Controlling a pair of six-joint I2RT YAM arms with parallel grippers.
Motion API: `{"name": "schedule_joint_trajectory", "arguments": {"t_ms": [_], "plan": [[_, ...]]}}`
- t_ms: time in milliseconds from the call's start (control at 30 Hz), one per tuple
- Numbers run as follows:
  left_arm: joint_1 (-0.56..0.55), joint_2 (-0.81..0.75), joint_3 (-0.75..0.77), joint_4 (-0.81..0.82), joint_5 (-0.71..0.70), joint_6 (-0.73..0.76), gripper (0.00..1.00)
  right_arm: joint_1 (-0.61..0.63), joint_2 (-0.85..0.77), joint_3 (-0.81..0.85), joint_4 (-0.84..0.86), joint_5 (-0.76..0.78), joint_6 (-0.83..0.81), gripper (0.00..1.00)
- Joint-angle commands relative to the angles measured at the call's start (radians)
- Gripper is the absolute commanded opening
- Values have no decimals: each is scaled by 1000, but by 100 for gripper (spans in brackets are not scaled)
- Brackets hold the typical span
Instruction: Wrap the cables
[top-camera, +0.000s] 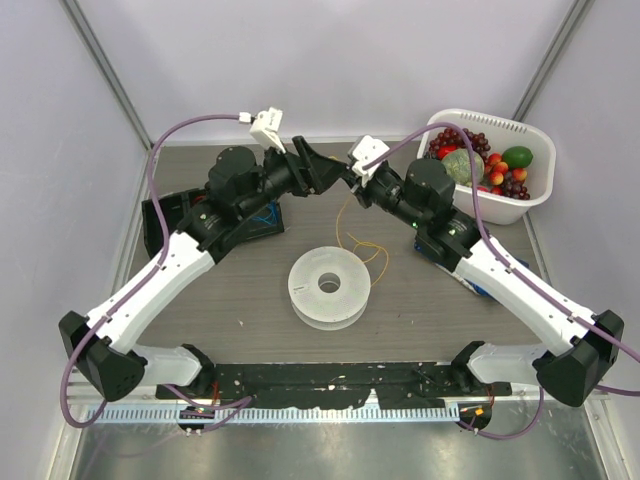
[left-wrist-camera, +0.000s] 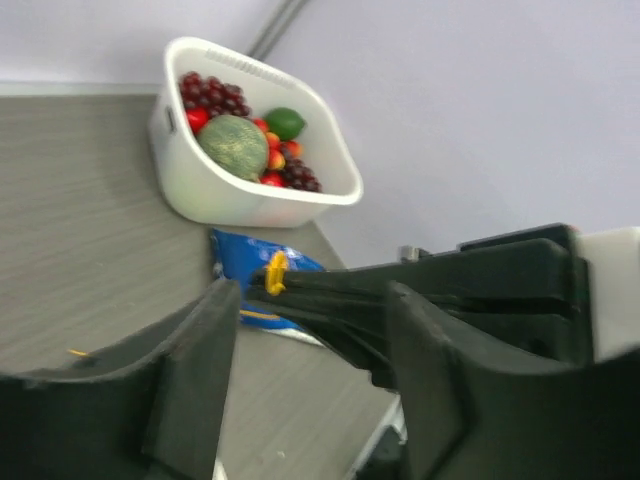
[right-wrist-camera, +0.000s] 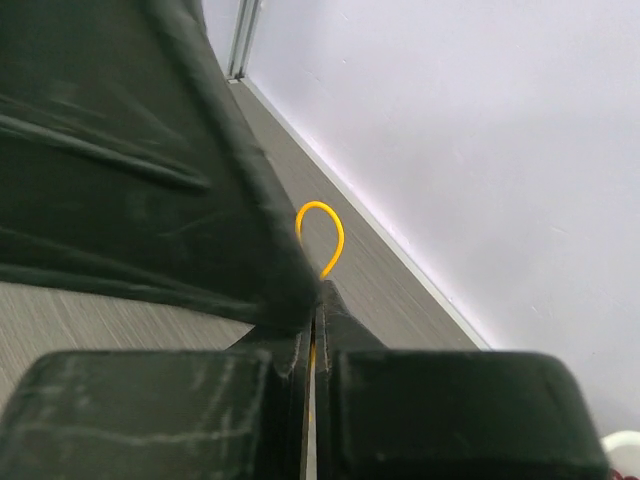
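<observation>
The cable, a thin yellow-orange wire (top-camera: 365, 248), hangs from the meeting grippers at the back middle and loops on the table behind the white spool (top-camera: 305, 287). My right gripper (top-camera: 346, 181) (right-wrist-camera: 320, 290) is shut on the wire, and a small loop (right-wrist-camera: 341, 232) sticks out past its tips. In the left wrist view the wire's end (left-wrist-camera: 275, 272) shows at the tip of the right fingers. My left gripper (top-camera: 325, 170) (left-wrist-camera: 312, 295) stands open, its fingers either side of the right gripper's tip and not touching the wire.
A white basket (top-camera: 500, 208) (left-wrist-camera: 230, 200) of fruit stands at the back right. A blue packet (left-wrist-camera: 240, 250) lies under the right arm. A black tray (top-camera: 165, 215) holding a blue wire coil sits under the left arm. Walls close in at the back.
</observation>
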Motion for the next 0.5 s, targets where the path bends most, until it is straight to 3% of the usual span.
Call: {"name": "schedule_joint_trajectory", "arguments": {"t_ms": [0,100,200,267,367,467], "plan": [[63,-53,38,-21,151,53,77,-37,-53,1,12,16,19,1],[183,-66,37,-115,292,75,98,-97,-93,-16,-5,-19,50,1],[319,-86,-50,-186,474,97,100,-253,-109,-3,-13,-74,123,1],[358,-99,-99,-259,554,197,100,-351,-106,28,-13,-122,179,1],[364,-90,-138,-463,613,436,100,-453,-101,83,-14,-149,206,1],[366,-65,-195,-554,552,499,99,-540,-98,154,-43,-159,191,1]]}}
